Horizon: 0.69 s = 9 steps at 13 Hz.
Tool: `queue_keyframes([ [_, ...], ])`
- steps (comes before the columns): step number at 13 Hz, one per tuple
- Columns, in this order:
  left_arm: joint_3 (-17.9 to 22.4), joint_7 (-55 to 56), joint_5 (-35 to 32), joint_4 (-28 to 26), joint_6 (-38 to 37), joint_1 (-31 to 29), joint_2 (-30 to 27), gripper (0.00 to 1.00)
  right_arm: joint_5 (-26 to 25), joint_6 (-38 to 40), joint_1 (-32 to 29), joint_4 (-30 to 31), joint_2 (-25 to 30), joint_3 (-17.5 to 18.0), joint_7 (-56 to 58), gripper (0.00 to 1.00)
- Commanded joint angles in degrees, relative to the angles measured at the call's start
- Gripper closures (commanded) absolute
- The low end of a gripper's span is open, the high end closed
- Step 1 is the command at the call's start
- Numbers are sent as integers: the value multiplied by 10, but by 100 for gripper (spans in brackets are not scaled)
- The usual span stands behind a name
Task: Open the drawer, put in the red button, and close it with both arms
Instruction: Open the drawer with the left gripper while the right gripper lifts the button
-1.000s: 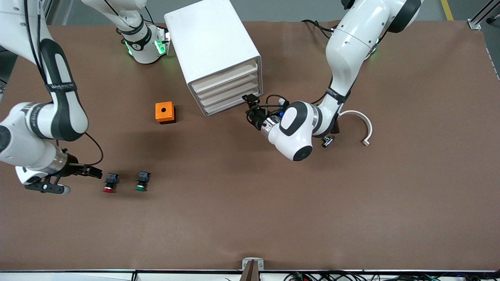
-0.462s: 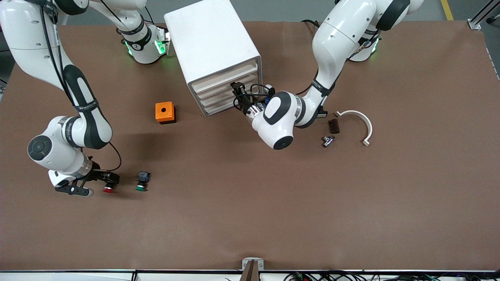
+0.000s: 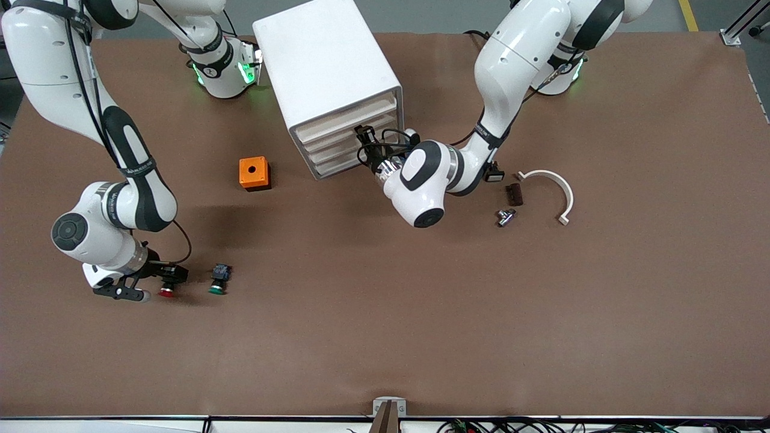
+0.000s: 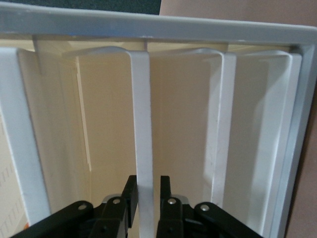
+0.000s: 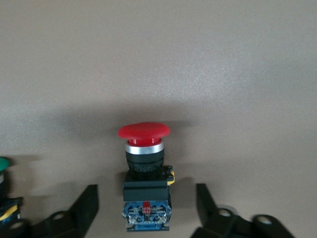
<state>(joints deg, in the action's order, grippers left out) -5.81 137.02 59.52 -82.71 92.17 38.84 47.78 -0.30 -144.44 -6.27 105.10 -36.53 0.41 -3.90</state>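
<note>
The white cabinet (image 3: 328,60) stands near the robots' bases with all four drawers shut. My left gripper (image 3: 363,139) is at its front, open, with one finger on each side of the front lip of a middle drawer (image 3: 337,139). In the left wrist view that gripper (image 4: 148,182) straddles the white lip (image 4: 142,124). The red button (image 3: 166,291) lies on its side on the table toward the right arm's end. My right gripper (image 3: 174,276) is low at it and open. In the right wrist view the gripper (image 5: 147,192) has its fingers apart, one on each side of the button's black-and-blue body (image 5: 144,198).
A green-capped switch (image 3: 218,281) lies just beside the red one, and its edge shows in the right wrist view (image 5: 4,171). An orange box with a hole (image 3: 254,173) sits beside the cabinet. A white curved piece (image 3: 556,186), a dark block (image 3: 513,193) and a small metal part (image 3: 504,216) lie toward the left arm's end.
My right gripper has moved in until its fingers flank the red button. My left gripper has moved up to the cabinet front and onto a drawer lip.
</note>
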Motion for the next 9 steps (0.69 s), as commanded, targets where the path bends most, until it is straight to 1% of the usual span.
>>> queue_keyframes([
  [1,5,3,12,7,-7,6,2,99,1,-7,-3,8,4,4,-6,53],
  [2,6,4,5,8,-8,5,2,100,1,-6,-2,7,4,4,-6,81],
  [3,11,-1,-12,10,-8,2,-2,100,1,-6,-2,7,4,4,-7,100],
  [6,11,-12,-20,19,-9,-59,2,100,1,9,-1,3,22,6,-13,100],
  [7,11,-25,-20,23,-9,-83,2,100,1,41,0,0,44,6,-24,100],
  [9,10,-62,-15,28,-9,-122,2,100,1,147,12,-23,98,7,-63,100],
])
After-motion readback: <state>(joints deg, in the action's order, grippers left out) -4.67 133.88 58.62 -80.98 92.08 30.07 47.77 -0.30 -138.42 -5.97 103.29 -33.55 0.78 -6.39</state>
